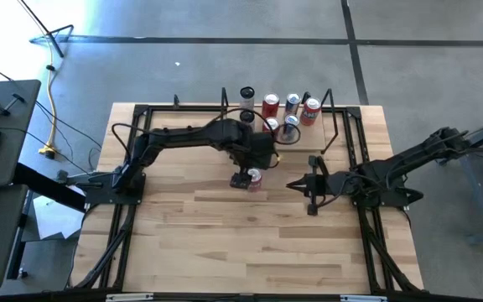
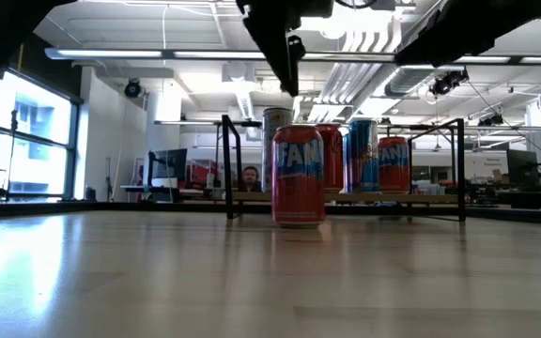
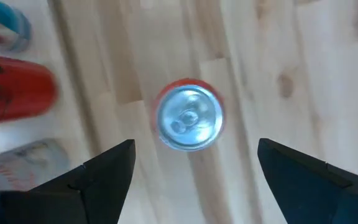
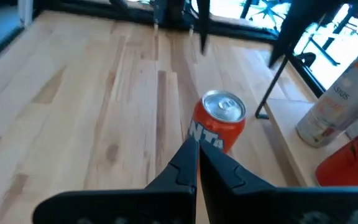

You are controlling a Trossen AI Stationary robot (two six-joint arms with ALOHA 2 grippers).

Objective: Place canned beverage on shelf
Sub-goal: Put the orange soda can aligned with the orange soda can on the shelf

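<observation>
An orange Fanta can (image 1: 255,177) stands upright on its base on the wooden tabletop, near the middle; it also shows in the low view (image 2: 298,176). My left gripper (image 3: 194,155) is open and points down, right above the can's silver top (image 3: 188,118), its fingers clear of it. My right gripper (image 1: 293,184) is shut and empty, just to the right of the can, pointing at it (image 4: 219,121). The shelf (image 1: 327,139), a light board with black rods, stands at the far middle and holds several cans (image 1: 291,103).
The shelf's cans, red (image 2: 394,164), blue-and-silver (image 2: 363,155) and silver (image 2: 272,141), stand behind the Fanta can in the low view. The shelf's black rods (image 2: 227,167) rise at its ends. Bare tabletop (image 1: 250,243) lies toward the near edge.
</observation>
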